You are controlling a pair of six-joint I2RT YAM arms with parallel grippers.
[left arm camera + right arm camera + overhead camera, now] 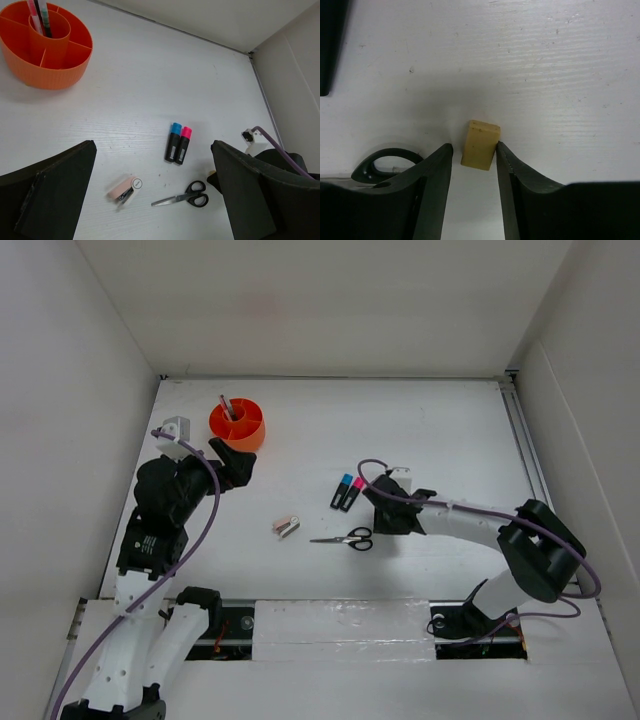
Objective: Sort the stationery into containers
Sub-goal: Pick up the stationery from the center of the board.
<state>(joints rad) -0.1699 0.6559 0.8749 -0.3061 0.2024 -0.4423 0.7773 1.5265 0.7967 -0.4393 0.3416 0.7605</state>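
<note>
Tub [237, 424]: is standing at the far left of the table, just beyond the left gripper.
Pens [40, 15]: two are standing upright in the tub's centre cup; these are counting as sorted.
Outer compartments: those showing in the left wrist view are holding nothing.
Highlighters [347, 492]: the blue-capped and pink-capped pair are lying side by side, touching, mid-table and well apart from the tub.
Scissors [345, 538]: are lying flat on the table near the highlighters, handles pointing toward the right arm.
Stapler [287, 527]: is lying on the table to the left of the scissors.
Eraser [481, 137]: is resting on the table between the right fingers, beside the scissors' handle.
Right gripper [473, 146]: is straddling the eraser with jaws apart. One finger is looking to touch it, and a narrow gap is showing at the other, so no grip is made yet.
Left gripper [235, 462]: is hovering near the tub with jaws spread wide, holding nothing.
Progress: judging by the layout, the task is sitting at an early-to-middle stage, with two items placed and five waiting.
</note>
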